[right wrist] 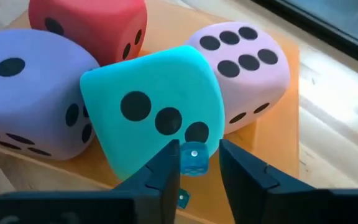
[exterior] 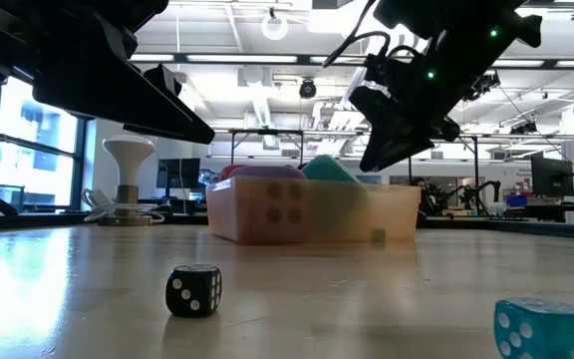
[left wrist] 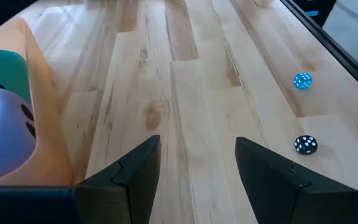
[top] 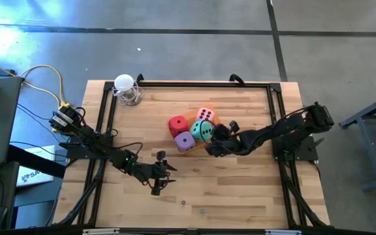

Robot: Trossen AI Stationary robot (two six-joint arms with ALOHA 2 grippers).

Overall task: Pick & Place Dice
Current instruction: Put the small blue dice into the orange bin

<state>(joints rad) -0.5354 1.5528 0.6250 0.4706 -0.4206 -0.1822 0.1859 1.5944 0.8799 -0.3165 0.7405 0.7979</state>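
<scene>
Four soft dice sit packed together in a shallow translucent orange tray [right wrist: 272, 146]: red [right wrist: 89, 25], purple [right wrist: 30, 96], teal [right wrist: 151, 106] and pink [right wrist: 244, 68]. The teal die leans tilted on the others. My right gripper [right wrist: 199, 163] hovers over the tray's near right part [top: 209, 149], fingers slightly apart. A tiny translucent blue die [right wrist: 193, 160] is between the fingertips, in front of the teal die. My left gripper [left wrist: 197, 165] stands open over bare wood, left of and nearer than the tray [top: 158, 175]. My right gripper has the tiny blue die right beside one fingertip [right wrist: 169, 163], with a clear gap to the other [right wrist: 232, 163]. I cannot tell whether it still touches the die. The fingers slant down from the table's right side, above the tray floor.
Two tiny dice lie on the wood near the front edge, one black [left wrist: 306, 144] and one blue [left wrist: 302, 80]. A small blue speck [right wrist: 180, 198] lies on the tray below my right fingers. A white stand [top: 126, 89] is at the far left corner. A black frame [top: 194, 83] borders the table.
</scene>
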